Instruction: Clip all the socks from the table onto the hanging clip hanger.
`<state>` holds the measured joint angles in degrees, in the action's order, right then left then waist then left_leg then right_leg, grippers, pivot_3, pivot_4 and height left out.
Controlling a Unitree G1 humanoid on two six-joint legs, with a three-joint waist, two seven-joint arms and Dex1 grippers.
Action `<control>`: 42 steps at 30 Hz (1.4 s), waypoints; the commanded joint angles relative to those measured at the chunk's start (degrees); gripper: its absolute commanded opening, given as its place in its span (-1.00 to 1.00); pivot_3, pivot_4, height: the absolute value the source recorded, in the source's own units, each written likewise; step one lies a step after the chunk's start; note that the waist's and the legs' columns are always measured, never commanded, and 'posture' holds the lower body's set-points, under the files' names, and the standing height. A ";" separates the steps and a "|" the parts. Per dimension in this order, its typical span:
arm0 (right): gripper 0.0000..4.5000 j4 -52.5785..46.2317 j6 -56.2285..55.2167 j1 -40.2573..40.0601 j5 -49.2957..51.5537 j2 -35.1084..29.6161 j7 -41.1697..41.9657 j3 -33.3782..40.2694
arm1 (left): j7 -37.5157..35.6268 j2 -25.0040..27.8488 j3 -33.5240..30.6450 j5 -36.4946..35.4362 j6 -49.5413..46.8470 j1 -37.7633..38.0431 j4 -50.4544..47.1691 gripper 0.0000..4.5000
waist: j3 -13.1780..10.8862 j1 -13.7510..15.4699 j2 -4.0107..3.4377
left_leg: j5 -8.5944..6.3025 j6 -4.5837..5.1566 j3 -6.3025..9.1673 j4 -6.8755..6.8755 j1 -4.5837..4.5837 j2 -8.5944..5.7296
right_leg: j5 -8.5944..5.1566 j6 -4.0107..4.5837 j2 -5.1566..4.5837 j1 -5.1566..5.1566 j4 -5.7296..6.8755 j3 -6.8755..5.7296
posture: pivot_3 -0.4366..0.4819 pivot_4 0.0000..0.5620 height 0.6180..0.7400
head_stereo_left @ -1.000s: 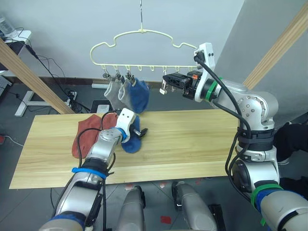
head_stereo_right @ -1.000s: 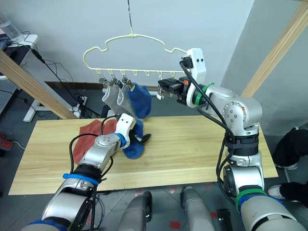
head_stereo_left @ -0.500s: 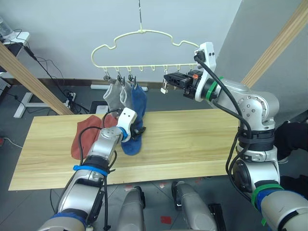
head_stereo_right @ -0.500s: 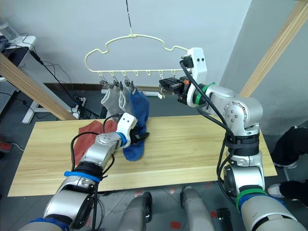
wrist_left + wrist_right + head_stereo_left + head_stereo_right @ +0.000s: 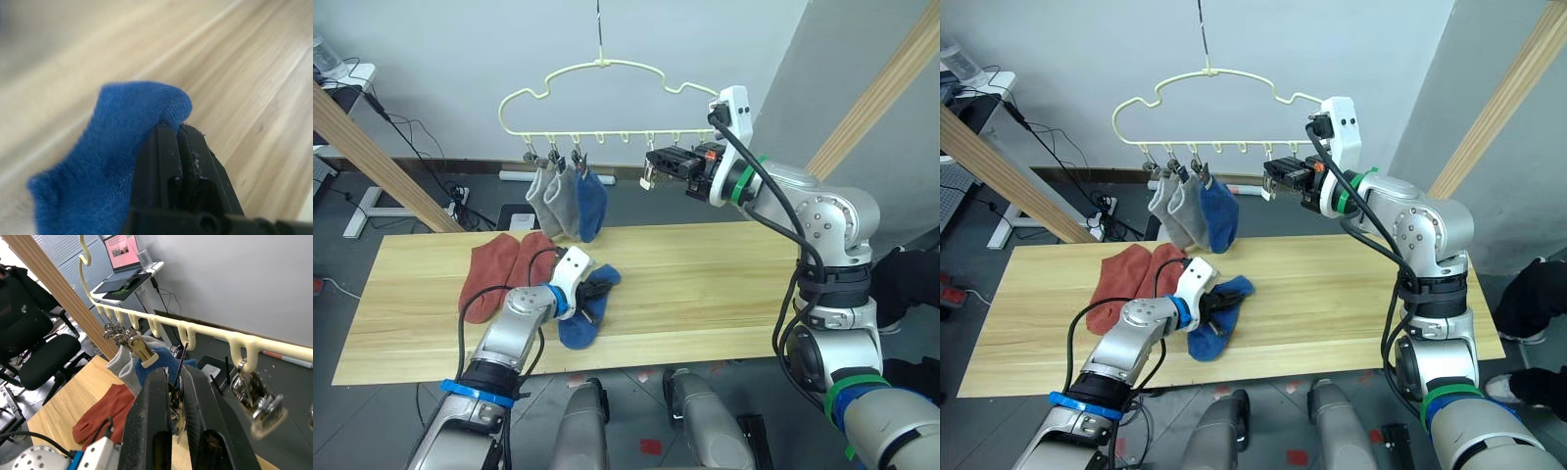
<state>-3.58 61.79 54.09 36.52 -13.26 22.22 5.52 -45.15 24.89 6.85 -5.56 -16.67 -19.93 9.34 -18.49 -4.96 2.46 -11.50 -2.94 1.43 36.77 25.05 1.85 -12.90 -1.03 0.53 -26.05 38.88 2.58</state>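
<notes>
1. The robot's left hand (image 5: 597, 285), low over the table (image 5: 705, 284), has its black fingers pinched together on the edge of a blue sock (image 5: 584, 311) that lies on the pale planks near the front edge.

2. The right hand (image 5: 651, 168) is raised beside the clip hanger (image 5: 597, 103), fingers nearly together around a silver clip (image 5: 177, 382) that hangs from the bar.

3. The count on the hanger: three socks, all at its left end, two light grey (image 5: 553, 201) and one blue (image 5: 591, 204), each hanging from its own clip.

4. The count on the table: three socks, the blue one in the left hand and two rust-red socks (image 5: 499, 274) lying side by side just to its left.

5. Further clips can be seen on the bar, one beside the right hand (image 5: 257, 396); how many are free in total cannot be told.

6. The sock is soft knit, light and limp. It is likely to sag and fold from any hold, so a pinch at the cuff edge, as in the left wrist view, would let the body hang straight and offer a thin lip to the clip.

7. The fabric is not slippery or fragile, but a shallow bite on one layer could slide out while lifting.
</notes>
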 commanded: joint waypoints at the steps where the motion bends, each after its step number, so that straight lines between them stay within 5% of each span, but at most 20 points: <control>1: -0.88 -0.72 0.13 -0.25 0.79 0.25 -0.57 1.12 | -2.83 -0.05 -2.27 -4.21 6.80 0.84 -7.95 -0.99 | 0.00 0.08 0.00 | 0.00 0.00 0.00 0.00 0.01 0.01 | 0.00 0.00 -0.03 0.00 -0.01 0.00 | -0.29 0.18 1.00; 7: -0.88 3.83 6.06 1.80 4.07 2.99 -6.24 7.87 | -3.30 1.90 -2.28 0.34 33.02 1.04 -6.91 -0.99 | -0.01 0.18 -0.02 | 0.00 0.00 -0.02 -0.04 0.00 -0.02 | 0.00 0.00 -0.05 0.00 -0.03 0.02 | -0.28 0.20 1.00; 13: -0.88 7.43 14.44 4.59 8.14 5.59 -12.67 15.94 | 0.75 1.50 -2.87 2.92 46.27 -0.38 -4.08 -0.99 | -0.03 0.17 -0.05 | 0.00 0.01 -0.03 -0.05 0.01 -0.01 | -0.01 0.00 -0.05 0.00 -0.05 0.03 | -0.29 0.21 1.00; 25: -0.88 9.39 26.14 8.43 12.41 9.42 -19.15 25.40 | 6.60 0.64 -2.48 4.12 51.50 -4.40 1.23 -0.99 | -0.04 0.25 -0.07 | -0.02 0.04 -0.02 -0.14 0.04 -0.05 | -0.02 -0.02 -0.04 0.00 -0.17 -0.01 | -0.29 0.23 1.00; 42: -0.88 8.96 28.09 8.91 11.40 11.85 -22.02 27.67 | 7.28 0.29 -1.24 5.07 55.11 -6.14 3.34 -0.99 | -0.05 0.20 -0.08 | -0.02 0.04 0.00 -0.59 0.03 -0.05 | -0.02 -0.02 -0.03 -0.02 -0.43 -0.06 | -0.29 0.24 1.00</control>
<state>5.93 88.19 63.13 48.43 -1.28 1.11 33.14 -38.30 24.97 5.57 -0.79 36.83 -25.49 13.72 -18.54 -4.75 2.38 -11.52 -2.90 1.43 36.16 25.08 1.81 -12.92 -1.05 0.50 -26.07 38.41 2.52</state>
